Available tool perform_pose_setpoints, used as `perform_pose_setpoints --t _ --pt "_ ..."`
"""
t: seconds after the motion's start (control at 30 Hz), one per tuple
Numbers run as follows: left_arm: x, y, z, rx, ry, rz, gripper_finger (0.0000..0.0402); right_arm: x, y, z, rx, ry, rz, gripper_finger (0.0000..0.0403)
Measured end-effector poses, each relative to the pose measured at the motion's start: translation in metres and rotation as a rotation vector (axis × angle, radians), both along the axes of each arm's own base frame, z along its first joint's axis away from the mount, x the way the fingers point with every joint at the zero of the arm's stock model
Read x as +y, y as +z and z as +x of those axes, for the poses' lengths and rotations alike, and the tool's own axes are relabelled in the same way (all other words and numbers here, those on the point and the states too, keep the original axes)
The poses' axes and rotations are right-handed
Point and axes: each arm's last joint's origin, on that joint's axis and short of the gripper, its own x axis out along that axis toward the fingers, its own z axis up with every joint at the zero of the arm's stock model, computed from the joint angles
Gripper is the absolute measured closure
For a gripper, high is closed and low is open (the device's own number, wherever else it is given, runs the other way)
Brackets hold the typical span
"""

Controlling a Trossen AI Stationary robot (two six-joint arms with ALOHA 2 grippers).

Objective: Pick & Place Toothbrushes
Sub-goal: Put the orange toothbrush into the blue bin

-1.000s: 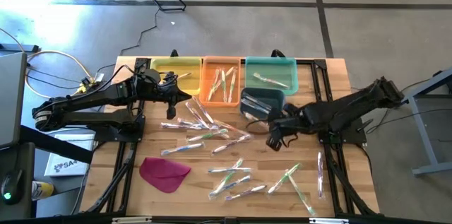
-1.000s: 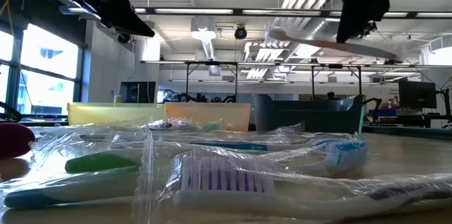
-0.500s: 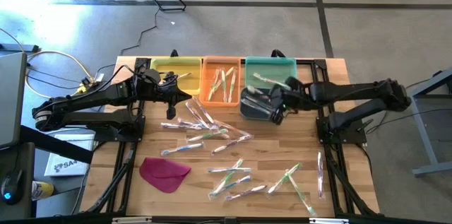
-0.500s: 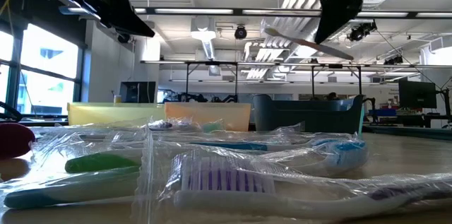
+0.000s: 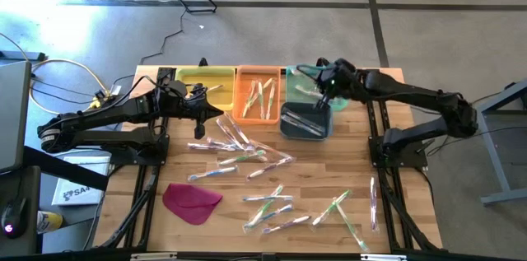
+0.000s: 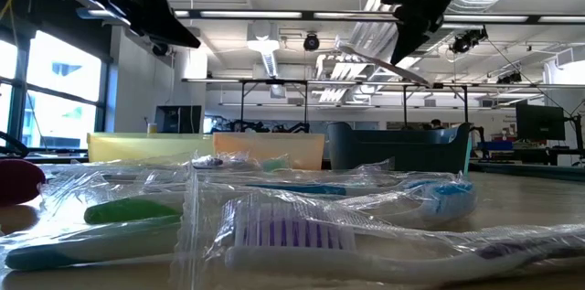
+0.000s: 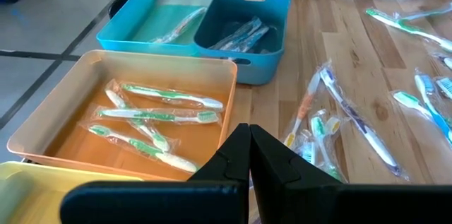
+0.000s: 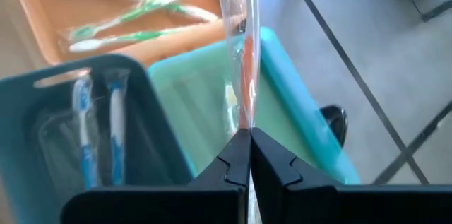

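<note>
Orange-handled wrapped toothbrush pinched in the clenched right claw, held over the teal tray at 1 o'clock on the worktop. Low view shows it raised in the air. Left claw clenched, empty, near the yellow tray at 11 o'clock. Right wrist view shows blue toothbrushes inside the dark bin. Loose toothbrushes lie mid-worktop.

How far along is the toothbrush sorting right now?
Partly done: the orange bin holds several toothbrushes. In hand: the right tool, shut on a wrapped toothbrush, is over the teal bin. Left: many loose toothbrushes on the table.
</note>
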Motion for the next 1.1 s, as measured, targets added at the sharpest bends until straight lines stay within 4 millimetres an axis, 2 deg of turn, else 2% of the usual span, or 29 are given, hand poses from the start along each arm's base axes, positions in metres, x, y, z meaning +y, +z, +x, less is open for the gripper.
perform_pose_setpoints --t 0.13,0.3,0.73,1.1 --pt "0.001 0.002 0.001 -0.017 0.018 0.015 0.0401 -0.02 -0.002 -0.002 -0.009 0.029 0.009 0.04" --pt "0.003 0.003 0.001 -0.026 0.077 0.043 0.0401 -0.041 -0.013 -0.003 0.044 0.024 0.028 0.04" --pt "0.004 0.003 0.0 -0.017 0.119 0.059 0.0401 -0.089 -0.071 0.005 0.233 0.063 0.186 0.04" --pt "0.004 0.003 0.0 -0.011 0.113 0.079 0.0401 -0.112 -0.107 0.003 0.307 0.046 0.294 0.04"
